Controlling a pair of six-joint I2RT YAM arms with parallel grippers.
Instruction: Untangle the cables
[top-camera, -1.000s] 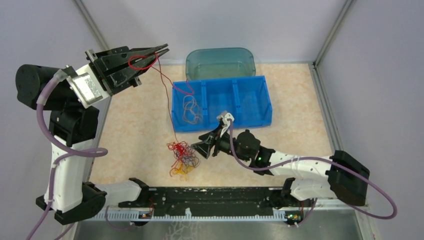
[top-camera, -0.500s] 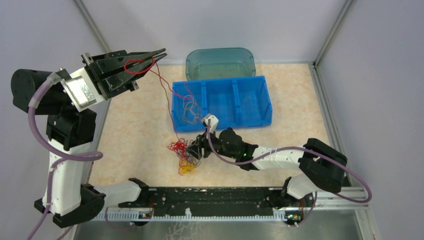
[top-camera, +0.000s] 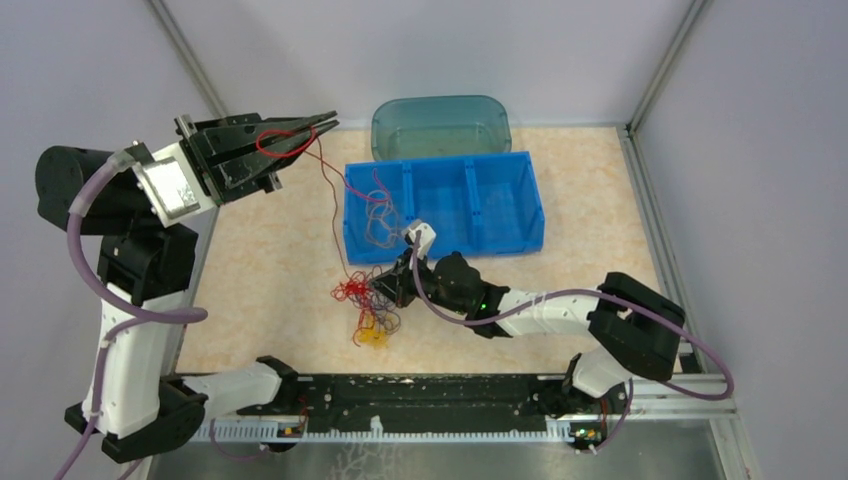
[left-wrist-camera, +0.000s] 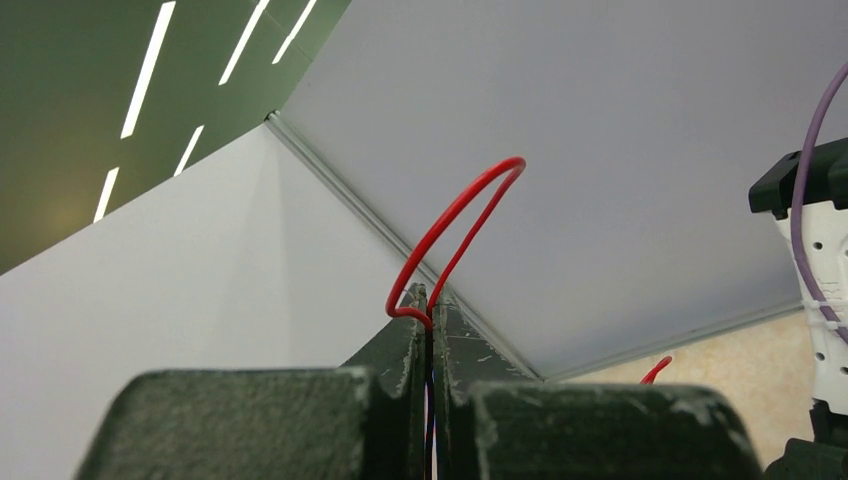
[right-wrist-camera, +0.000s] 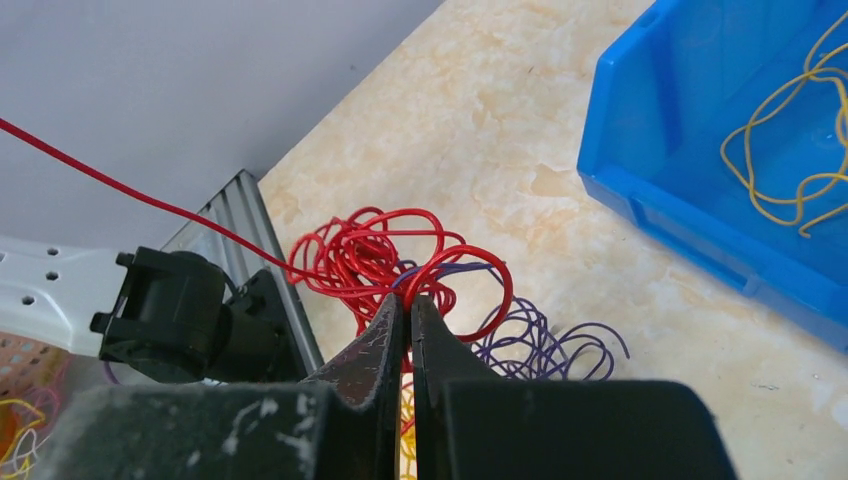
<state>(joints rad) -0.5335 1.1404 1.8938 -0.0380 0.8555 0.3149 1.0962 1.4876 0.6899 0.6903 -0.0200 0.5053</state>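
Cables (top-camera: 368, 305): thin, curly wire strands in red, yellow-orange and dark purple, knotted into one loose clump (right-wrist-camera: 400, 255).

Location: on the beige marbled tabletop (top-camera: 270, 260), toward its near edge and left of centre, just off the near-left corner of the blue plastic three-compartment bin (top-camera: 530, 195). One pale yellowish strand (top-camera: 380, 222) lies apart in the bin's left compartment. A translucent teal plastic tub (top-camera: 440, 125) sits at the far edge, behind the bin.

Loose member: one long red strand (top-camera: 335, 200) rises out of the clump toward the far-left corner.

Left tool (top-camera: 322, 122): held high over the far-left corner, jaws together, clamped on the red strand. A small loop of it stands out past the tips.

Right tool (right-wrist-camera: 408, 303): low at the clump's bin side, jaws together at the clump's top. Red and purple loops sit at the tips. It looks pinched on them, though I cannot tell how many strands.

Handling, as judged: very light and springy, keeping its curl, with little to crush. The strands look thin and smooth, likely to slide through a loose pinch. Loops hook one another, so a pull on one strand would probably drag the whole clump unless it is pinned.

Where to hold: pin the dense middle. Take a single colour close to where it leaves the knot, not a mixed bundle.
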